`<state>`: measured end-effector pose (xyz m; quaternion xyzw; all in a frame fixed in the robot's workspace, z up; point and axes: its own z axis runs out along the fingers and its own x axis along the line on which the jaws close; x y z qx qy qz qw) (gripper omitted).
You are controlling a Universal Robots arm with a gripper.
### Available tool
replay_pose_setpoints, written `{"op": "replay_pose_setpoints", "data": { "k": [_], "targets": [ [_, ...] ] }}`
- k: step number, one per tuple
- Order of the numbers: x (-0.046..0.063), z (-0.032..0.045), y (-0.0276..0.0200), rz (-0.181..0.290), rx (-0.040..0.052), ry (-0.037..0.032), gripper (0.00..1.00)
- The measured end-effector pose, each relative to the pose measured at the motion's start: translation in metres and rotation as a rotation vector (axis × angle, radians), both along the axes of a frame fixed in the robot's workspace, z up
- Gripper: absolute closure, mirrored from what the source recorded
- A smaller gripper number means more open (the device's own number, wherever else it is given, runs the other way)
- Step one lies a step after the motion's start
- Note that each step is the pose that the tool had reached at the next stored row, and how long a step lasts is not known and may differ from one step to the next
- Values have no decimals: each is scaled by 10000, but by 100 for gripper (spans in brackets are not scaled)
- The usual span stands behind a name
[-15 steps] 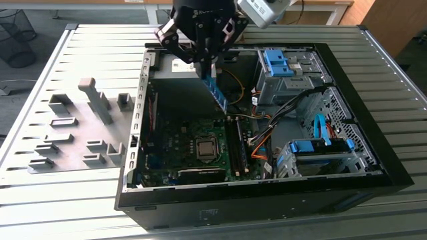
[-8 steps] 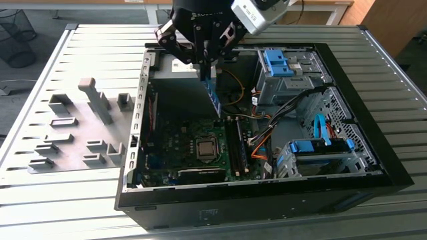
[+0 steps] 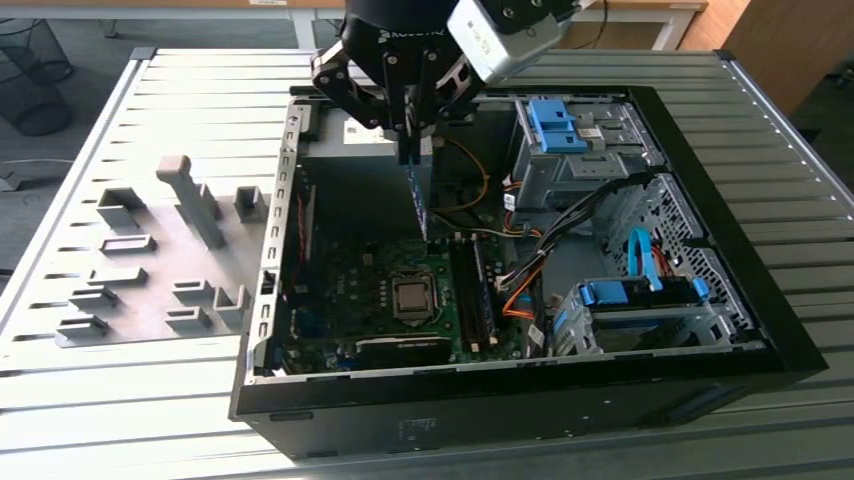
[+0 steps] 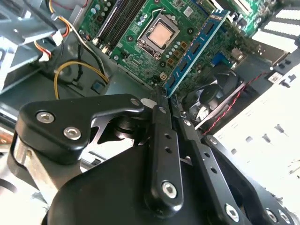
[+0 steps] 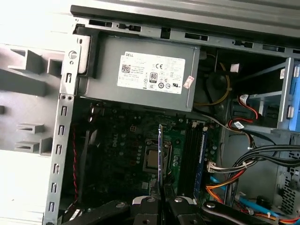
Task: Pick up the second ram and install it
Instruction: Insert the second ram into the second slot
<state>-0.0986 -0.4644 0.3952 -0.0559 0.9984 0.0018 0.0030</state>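
Your black metal gripper (image 3: 411, 140) pinches the slim blue circuit-board ram stick (image 3: 419, 195) upright; it hangs over the green motherboard (image 3: 380, 290) inside the open black computer case (image 3: 534, 400)

The pincer (image 3: 414, 150) is black with silver screw heads, and the second ram (image 4: 197, 48) in it is blue with a row of black chips. The motherboard (image 4: 140, 42) is dark green, the computer case (image 3: 747, 370) black outside and bare grey metal within, with bright blue drive-bay clips (image 3: 554, 125) and orange, yellow and red wires (image 3: 514, 285). The worktop (image 3: 160, 110) is pale grey with ribbed stripes and carries grey holder blocks (image 3: 134, 245).
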Motion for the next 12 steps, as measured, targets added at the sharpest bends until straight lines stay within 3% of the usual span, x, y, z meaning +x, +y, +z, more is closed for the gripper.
{"op": "replay_pose_setpoints", "data": {
  "k": [12],
  "targets": [
    [0,-1,0,-10,2,-1,86]
  ]
}}
